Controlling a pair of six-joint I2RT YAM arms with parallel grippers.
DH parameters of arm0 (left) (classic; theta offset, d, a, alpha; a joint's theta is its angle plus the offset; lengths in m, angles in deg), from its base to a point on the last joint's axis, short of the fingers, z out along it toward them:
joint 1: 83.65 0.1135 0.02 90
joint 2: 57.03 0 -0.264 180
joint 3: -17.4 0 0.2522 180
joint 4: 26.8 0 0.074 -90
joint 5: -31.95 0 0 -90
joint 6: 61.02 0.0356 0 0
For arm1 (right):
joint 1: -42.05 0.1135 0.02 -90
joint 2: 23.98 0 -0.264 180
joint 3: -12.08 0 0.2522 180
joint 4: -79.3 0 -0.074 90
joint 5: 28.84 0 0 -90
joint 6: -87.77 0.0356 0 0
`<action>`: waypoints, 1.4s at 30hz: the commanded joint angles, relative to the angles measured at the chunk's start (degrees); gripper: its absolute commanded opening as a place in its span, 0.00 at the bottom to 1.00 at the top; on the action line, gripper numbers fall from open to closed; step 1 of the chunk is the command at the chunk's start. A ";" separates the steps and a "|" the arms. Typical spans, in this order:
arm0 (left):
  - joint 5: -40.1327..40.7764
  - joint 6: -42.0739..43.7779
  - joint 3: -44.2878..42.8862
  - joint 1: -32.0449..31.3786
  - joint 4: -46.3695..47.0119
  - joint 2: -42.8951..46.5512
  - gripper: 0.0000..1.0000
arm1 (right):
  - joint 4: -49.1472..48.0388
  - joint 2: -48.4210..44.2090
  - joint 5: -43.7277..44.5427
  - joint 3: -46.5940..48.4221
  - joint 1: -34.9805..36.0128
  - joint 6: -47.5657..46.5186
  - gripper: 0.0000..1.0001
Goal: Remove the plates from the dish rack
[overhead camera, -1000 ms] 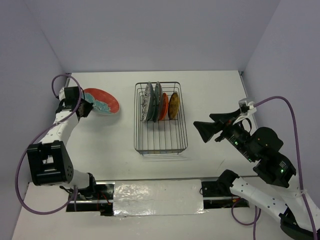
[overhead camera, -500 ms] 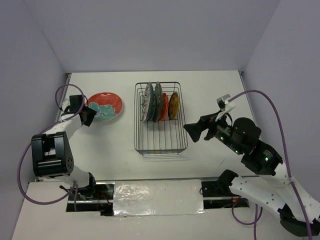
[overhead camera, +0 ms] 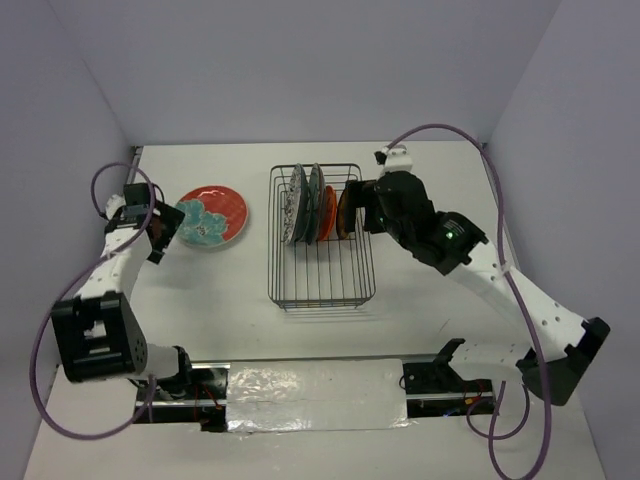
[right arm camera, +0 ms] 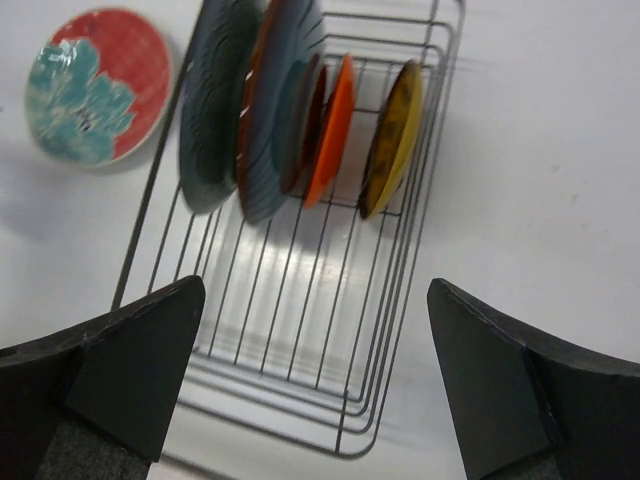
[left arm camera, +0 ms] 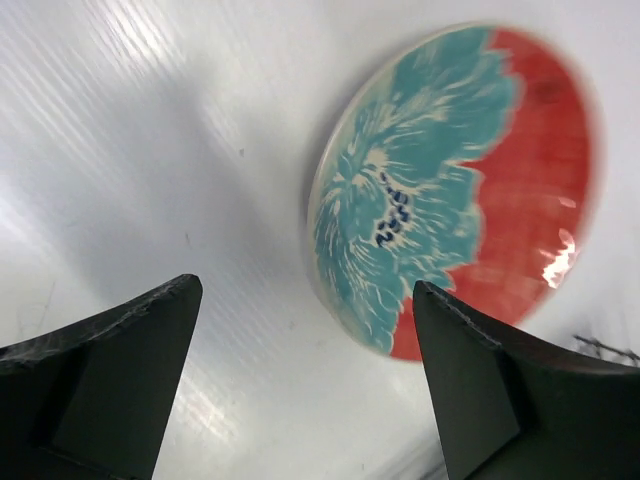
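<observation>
Dish rack (overhead camera: pixel 321 301) holds several upright plates (overhead camera: pixel 320 212); left hand (left arm camera: pixel 305 290) and right hand (right arm camera: pixel 315 288) gape empty.

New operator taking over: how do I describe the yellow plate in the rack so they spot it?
Find the dark wire dish rack in the middle of the table. Plates stand on edge in a row at its far end; go to the rightmost. That yellow plate is mustard with dark mottling, beside a bright orange plate, and the only yellow one.
</observation>
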 commanded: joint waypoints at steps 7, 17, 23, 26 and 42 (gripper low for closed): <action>4.00 23.79 -7.07 -8.31 -7.48 27.75 0.99 | 9.56 18.48 22.60 19.16 4.12 4.14 1.00; 7.33 31.04 1.03 -18.07 -15.80 47.16 1.00 | 24.97 44.58 33.79 48.87 8.26 4.50 0.73; 10.41 29.90 3.13 -18.87 -14.75 57.89 1.00 | 24.36 49.87 34.76 53.64 8.52 2.74 0.67; 9.70 29.91 3.75 -19.04 -14.13 59.85 1.00 | 24.27 51.46 36.08 55.04 8.52 2.82 0.61; 7.33 30.70 4.10 -20.01 -13.34 58.97 0.99 | 20.84 57.52 39.15 53.55 8.35 3.35 0.46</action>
